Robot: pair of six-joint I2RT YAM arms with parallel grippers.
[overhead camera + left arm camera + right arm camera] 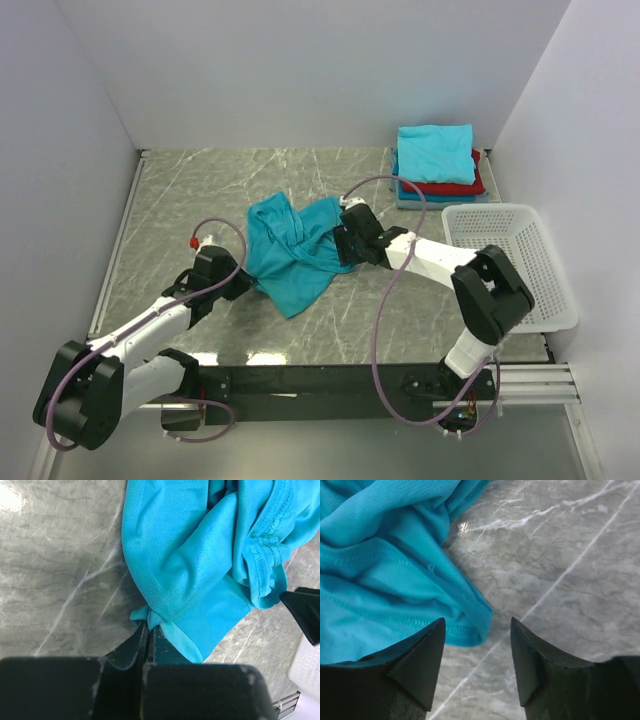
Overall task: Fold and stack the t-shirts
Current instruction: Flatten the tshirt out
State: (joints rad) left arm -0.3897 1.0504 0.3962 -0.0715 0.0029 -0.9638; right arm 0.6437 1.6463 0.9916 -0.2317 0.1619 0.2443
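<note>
A crumpled teal t-shirt (pixel 293 250) lies in the middle of the marble table. My left gripper (pixel 243 283) is shut on the shirt's near-left edge; in the left wrist view the cloth (pixel 190 565) is pinched between the closed fingertips (pixel 148 626). My right gripper (pixel 341 243) is open at the shirt's right edge; in the right wrist view a hem (pixel 465 625) lies between the spread fingers (pixel 427 650), untouched. A stack of folded shirts (pixel 437 165), teal on top, red and blue below, sits at the back right.
A white lattice basket (pixel 510 262) stands at the right edge, close behind my right arm. White walls enclose the table on three sides. Bare marble (pixel 180 200) lies to the left of the shirt.
</note>
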